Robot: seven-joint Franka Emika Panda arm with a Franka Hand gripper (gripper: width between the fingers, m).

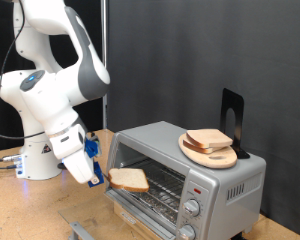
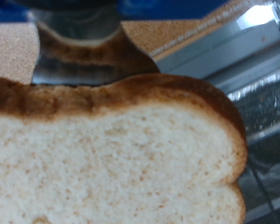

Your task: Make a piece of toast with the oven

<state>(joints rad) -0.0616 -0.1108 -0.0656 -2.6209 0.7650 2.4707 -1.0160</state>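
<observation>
A white Franka arm reaches down from the exterior view's left, its two-finger gripper (image 1: 98, 177) with blue fittings holding a metal spatula that carries a flat, roughly square slice of pale tan bread with a darker brown crust (image 1: 129, 179). The slice sticks out on the spatula toward the exterior view's right, lying nearly level, its far edge over the lowered glass door and just in front of the open mouth of the small boxy silver-grey toaster oven (image 1: 225, 178). The oven's wire rack (image 1: 167, 180) sits just beyond the bread, in line with it.

In the wrist view the bread (image 2: 112, 154) fills most of the picture: a soft, porous crumb, a smooth rounded brown crust, with shiny metal of the oven (image 2: 257, 65) behind it.

On the oven's flat top rests a round wooden plate (image 1: 222, 158) carrying more bread slices (image 1: 207, 140). Two round knobs (image 1: 191, 209) sit on the oven's front panel. Everything stands on a light wooden table (image 1: 30, 205).
</observation>
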